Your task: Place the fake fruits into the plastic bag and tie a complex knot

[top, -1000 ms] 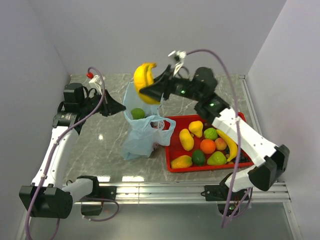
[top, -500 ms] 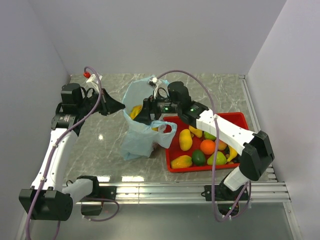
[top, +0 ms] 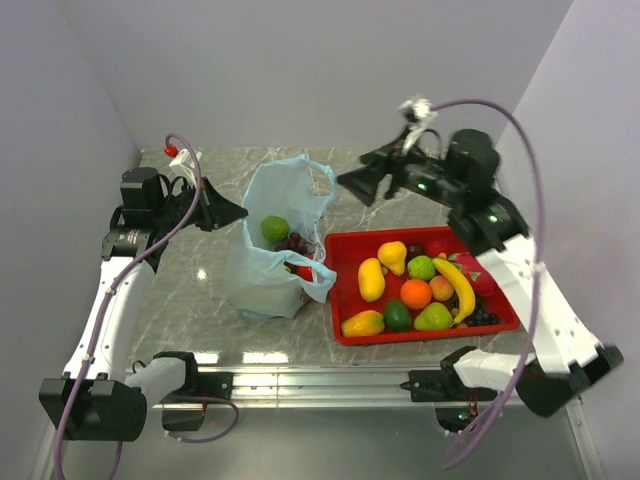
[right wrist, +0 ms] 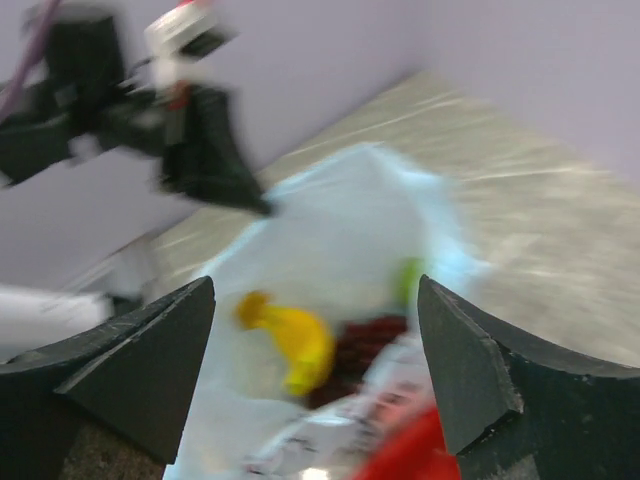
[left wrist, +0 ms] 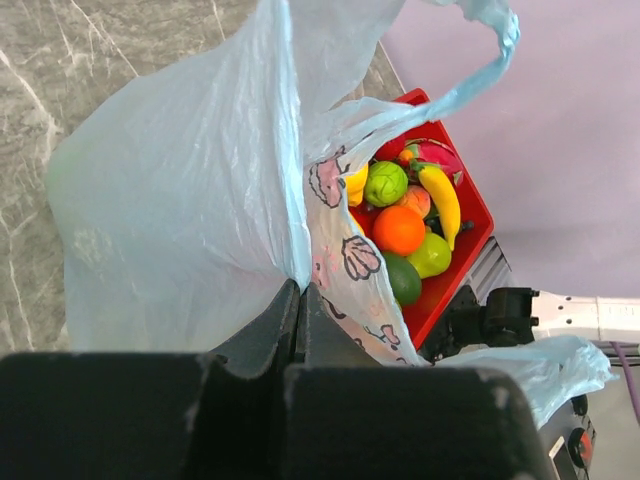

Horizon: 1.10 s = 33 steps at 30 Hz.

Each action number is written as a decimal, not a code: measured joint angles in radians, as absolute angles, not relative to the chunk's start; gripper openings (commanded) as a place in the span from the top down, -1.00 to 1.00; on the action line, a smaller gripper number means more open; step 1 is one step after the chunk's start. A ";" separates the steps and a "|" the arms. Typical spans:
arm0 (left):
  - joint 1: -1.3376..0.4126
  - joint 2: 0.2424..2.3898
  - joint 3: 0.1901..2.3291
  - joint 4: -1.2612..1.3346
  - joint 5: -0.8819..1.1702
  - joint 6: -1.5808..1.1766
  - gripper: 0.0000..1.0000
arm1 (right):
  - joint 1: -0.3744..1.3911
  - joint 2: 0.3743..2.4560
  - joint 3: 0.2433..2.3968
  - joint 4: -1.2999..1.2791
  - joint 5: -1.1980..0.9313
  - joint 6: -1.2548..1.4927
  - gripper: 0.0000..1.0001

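The plastic bag (top: 262, 275) is light blue with pink shell prints, the tray (top: 352, 252) red, the table (top: 190, 300) grey marble-veined.

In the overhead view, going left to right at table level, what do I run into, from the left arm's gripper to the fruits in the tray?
left gripper → plastic bag → yellow mango → orange → banana
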<state>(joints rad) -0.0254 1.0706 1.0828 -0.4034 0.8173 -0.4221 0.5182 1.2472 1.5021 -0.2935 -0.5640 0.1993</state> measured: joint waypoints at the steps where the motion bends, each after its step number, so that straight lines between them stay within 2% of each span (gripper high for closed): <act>1: -0.025 1.071 1.083 -0.403 0.817 -0.422 0.99 | 0.488 1.217 1.497 -0.315 -0.539 0.186 -0.72; 7: -0.025 1.071 1.082 -0.402 0.816 -0.421 0.99 | 0.448 1.122 1.300 -0.483 -0.380 0.082 -0.79; 16: -0.025 1.077 1.082 -0.407 0.814 -0.408 0.99 | 0.447 1.422 1.012 -0.637 -0.246 0.054 -0.85; 25: -0.025 1.077 1.082 -0.428 0.794 -0.403 0.99 | 0.478 1.555 1.005 -0.596 -0.230 0.082 -0.84; 29: -0.025 1.077 1.082 -0.436 0.786 -0.394 0.99 | 0.487 1.626 1.006 -0.579 -0.242 0.093 -0.65; 30: -0.025 1.077 1.082 -0.437 0.786 -0.392 0.99 | 0.487 1.641 1.006 -0.577 -0.247 0.095 -0.49; 32: -0.025 1.077 1.083 -0.438 0.785 -0.385 0.99 | 0.487 1.652 1.007 -0.578 -0.253 0.096 -0.31; 33: -0.025 1.077 1.082 -0.438 0.785 -0.382 0.99 | 0.486 1.652 1.008 -0.579 -0.256 0.095 -0.07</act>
<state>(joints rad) -0.0246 1.0767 1.0824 -0.4381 0.7853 -0.3824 0.4858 1.6516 1.0084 -0.5789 -0.2558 0.0948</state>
